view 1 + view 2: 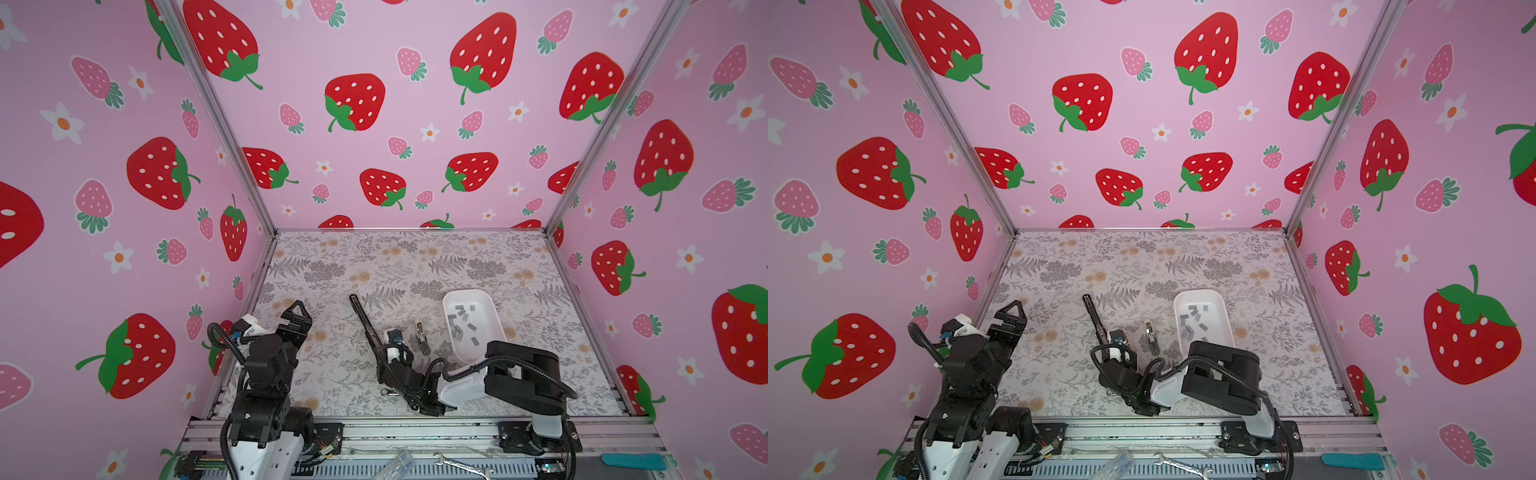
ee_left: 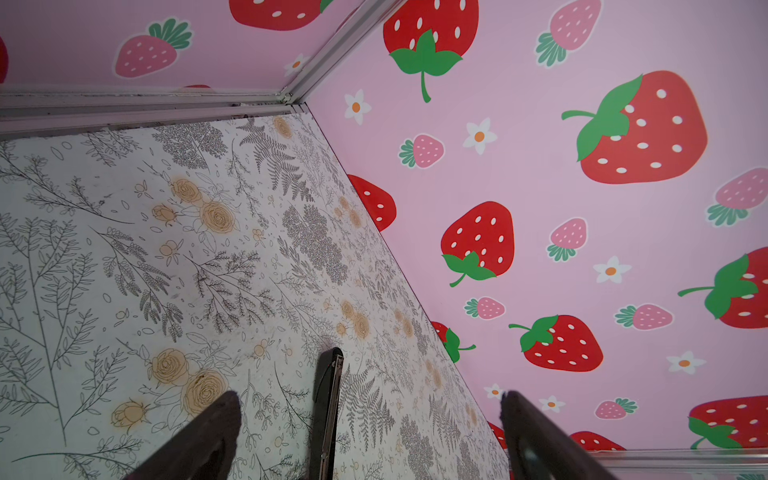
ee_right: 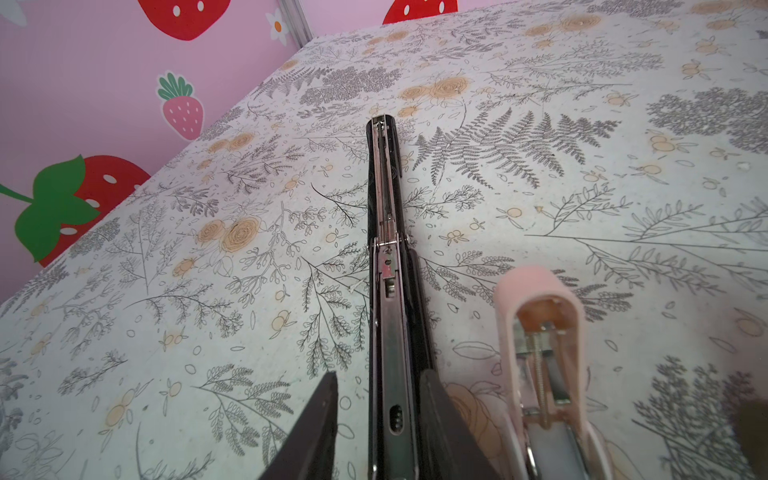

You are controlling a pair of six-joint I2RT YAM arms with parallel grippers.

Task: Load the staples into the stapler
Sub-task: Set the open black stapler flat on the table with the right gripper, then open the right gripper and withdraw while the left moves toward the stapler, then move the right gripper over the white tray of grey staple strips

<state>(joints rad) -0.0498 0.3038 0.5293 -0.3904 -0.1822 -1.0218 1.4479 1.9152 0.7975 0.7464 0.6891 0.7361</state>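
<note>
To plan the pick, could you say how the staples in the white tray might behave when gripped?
The staples look small and thin, so probably light and brittle. Lying flat in the smooth tray, they may slide.

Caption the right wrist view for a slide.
Right gripper straddles the opened black stapler lying flat on the floral table, a pink mini stapler beside it.

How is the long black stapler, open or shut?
Open: the black stapler lies unfolded in one long line on the table, its shiny metal track showing on top.
</note>
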